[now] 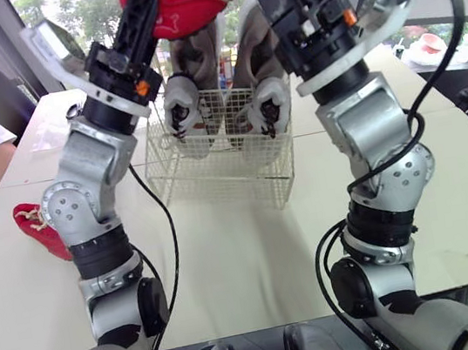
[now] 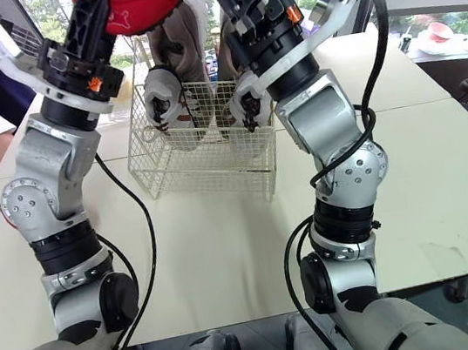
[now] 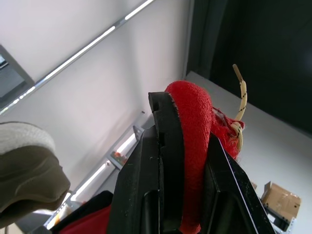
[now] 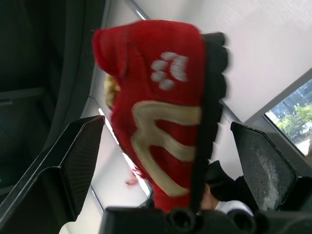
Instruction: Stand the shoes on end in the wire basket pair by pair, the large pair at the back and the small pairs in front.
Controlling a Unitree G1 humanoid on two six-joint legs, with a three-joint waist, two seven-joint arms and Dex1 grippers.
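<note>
I hold the red shoe (image 1: pixel 190 1) high above the wire basket (image 1: pixel 216 173). My left claw (image 3: pixel 192 161) is pinching its toe end, sole and upper together, and the right claw (image 4: pixel 165 131) is spread either side of it, touching nothing, I think. It looks light and floppy, so the stiffer sole edge is the better hold. Large grey-white shoes (image 1: pixel 184 103) stand at the basket's back, leaving the front empty. Its mate (image 1: pixel 35 227) lies near the left edge of the table (image 1: pixel 246 252).

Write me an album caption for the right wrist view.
A red shoe with a cream stripe, framed between the open fingers of the right gripper.
</note>
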